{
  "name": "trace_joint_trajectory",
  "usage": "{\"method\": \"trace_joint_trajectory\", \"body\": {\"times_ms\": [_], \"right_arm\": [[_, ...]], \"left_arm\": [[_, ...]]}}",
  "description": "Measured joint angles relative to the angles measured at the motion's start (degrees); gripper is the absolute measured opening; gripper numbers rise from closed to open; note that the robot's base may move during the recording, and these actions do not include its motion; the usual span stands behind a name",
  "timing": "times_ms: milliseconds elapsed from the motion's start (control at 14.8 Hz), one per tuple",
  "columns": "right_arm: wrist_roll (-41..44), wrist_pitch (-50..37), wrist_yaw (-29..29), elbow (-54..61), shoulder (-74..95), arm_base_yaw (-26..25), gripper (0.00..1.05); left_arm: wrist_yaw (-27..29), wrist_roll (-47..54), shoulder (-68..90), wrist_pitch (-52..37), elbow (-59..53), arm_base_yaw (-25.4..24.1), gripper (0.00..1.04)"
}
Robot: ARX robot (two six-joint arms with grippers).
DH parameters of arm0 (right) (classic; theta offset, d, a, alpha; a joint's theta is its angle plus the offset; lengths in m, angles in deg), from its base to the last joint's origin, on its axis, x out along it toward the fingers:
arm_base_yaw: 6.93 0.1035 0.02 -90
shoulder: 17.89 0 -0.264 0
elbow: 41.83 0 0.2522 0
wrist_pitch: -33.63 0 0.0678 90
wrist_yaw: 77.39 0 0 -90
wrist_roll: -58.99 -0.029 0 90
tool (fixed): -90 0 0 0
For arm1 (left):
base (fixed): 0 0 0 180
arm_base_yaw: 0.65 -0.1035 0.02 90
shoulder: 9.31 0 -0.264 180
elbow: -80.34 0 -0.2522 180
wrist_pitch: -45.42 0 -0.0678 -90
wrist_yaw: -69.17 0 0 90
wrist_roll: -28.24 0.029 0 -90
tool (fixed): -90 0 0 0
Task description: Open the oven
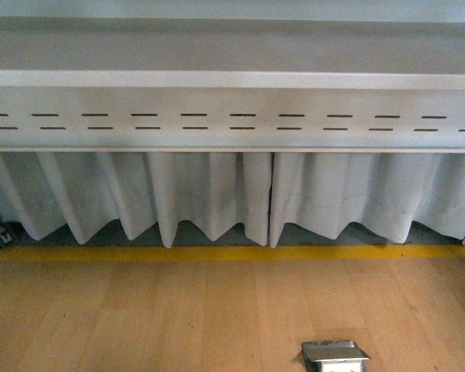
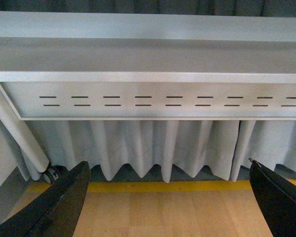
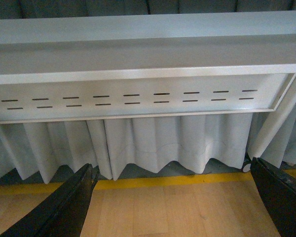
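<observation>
Zero sign of the oven in any of the three views: not on the long pale-grey metal tabletop (image 1: 232, 54), not beneath it. Somewhere outside the frames, then, and impossible to place from here. Under that top, a white pleated cloth skirt (image 1: 178, 194) reaching nearly to the ground. Below that, light wooden plank floor (image 1: 139, 318). Between top and skirt, a grey front panel with two rows of short dark slots (image 1: 232, 105). Along the floor's far edge, a yellow painted stripe (image 1: 217, 253). From the left wrist, a round grey table leg (image 2: 17, 133) slanting down to a small castor (image 2: 52, 174).

Left gripper (image 2: 167, 168) with black fingers spread wide and nothing between them. Right gripper (image 3: 171, 165) likewise wide apart and empty. Both low, facing the table edge and skirt.

Biggest risk, as a judgement: setting off blind with no target in sight and driving an arm up into the overhanging table edge. Next, snagging a finger in the cloth folds. Next, taking the slotted panel for an appliance front. Lesser, clipping the slanted leg on a sideways sweep. Smallest, catching the little silver metal floor box (image 1: 335, 355) on any low forward move.
</observation>
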Motion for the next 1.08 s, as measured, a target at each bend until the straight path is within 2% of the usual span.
{"method": "trace_joint_trajectory", "body": {"times_ms": [1078], "right_arm": [[0.0, 0.1, 0.0, 0.0, 0.0, 0.0, 0.98]], "left_arm": [[0.0, 0.0, 0.0, 0.2, 0.0, 0.0, 0.98]]}}
